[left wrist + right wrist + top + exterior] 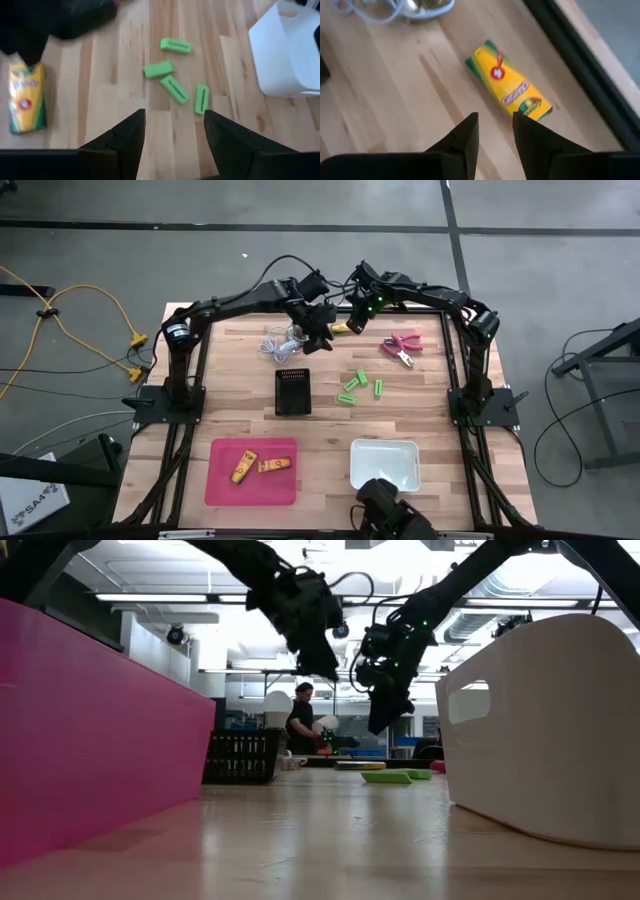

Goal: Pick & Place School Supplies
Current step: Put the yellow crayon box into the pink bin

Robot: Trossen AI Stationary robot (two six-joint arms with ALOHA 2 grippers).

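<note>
A yellow crayon box (pixel 510 89) lies flat on the wooden table near its far edge, also in the high view (pixel 342 328) and the left wrist view (pixel 27 97). My right gripper (pixel 495 125) hovers just above and beside it, open by a narrow gap with nothing between its fingers. My left gripper (pixel 174 131) hangs open above the table next to it (pixel 318 323). Several green pieces (pixel 174 75) lie flat toward the table's middle (pixel 360 386). A pink-handled tool (pixel 402 346) lies to the right of the crayon box.
A black ribbed box (pixel 293 391) stands mid-table. A white bulb with a coiled cord (pixel 280 338) lies at the far left. A pink tray (pixel 225 480) at the near edge holds two yellow boxes; a white bin (pixel 385 463) stands beside it. A person (pixel 300 720) stands in the room behind.
</note>
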